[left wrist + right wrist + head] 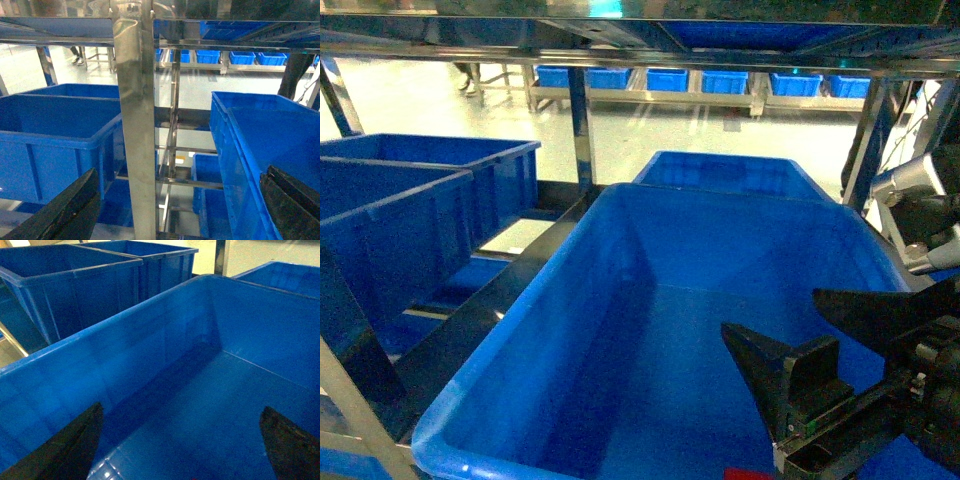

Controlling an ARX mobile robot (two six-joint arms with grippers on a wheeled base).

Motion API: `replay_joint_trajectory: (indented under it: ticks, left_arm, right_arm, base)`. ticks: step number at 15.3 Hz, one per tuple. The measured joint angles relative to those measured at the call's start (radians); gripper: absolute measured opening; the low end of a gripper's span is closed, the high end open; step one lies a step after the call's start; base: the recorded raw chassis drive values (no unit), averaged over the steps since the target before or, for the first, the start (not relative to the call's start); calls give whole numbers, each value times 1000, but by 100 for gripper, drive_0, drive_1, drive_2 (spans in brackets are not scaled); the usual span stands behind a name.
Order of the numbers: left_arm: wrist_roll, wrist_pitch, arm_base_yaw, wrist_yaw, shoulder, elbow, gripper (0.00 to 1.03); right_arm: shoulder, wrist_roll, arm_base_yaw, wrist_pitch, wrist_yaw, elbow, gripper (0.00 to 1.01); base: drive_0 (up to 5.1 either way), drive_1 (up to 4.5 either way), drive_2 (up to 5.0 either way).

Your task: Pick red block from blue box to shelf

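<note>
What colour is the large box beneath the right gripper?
Blue, seen best in the head view.

I was operating in a warehouse or storeroom: steel shelf [136, 125] racks held dark blue crates [650, 330], with more crates [725, 80] lined up across a pale floor [410, 100].
</note>
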Motion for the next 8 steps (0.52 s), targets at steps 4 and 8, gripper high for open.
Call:
replay_joint_trajectory:
  ticks: [4, 8]
  left_arm:
    - [0, 0, 0, 0, 0, 0, 98]
    - [0, 0, 0, 0, 0, 0, 98]
  right_arm:
    - [-132, 0, -42, -68, -30, -81, 98]
    - [-713, 2, -93, -513, -91, -225, 98]
  base:
    - [0, 0, 0]
    - [0, 0, 0]
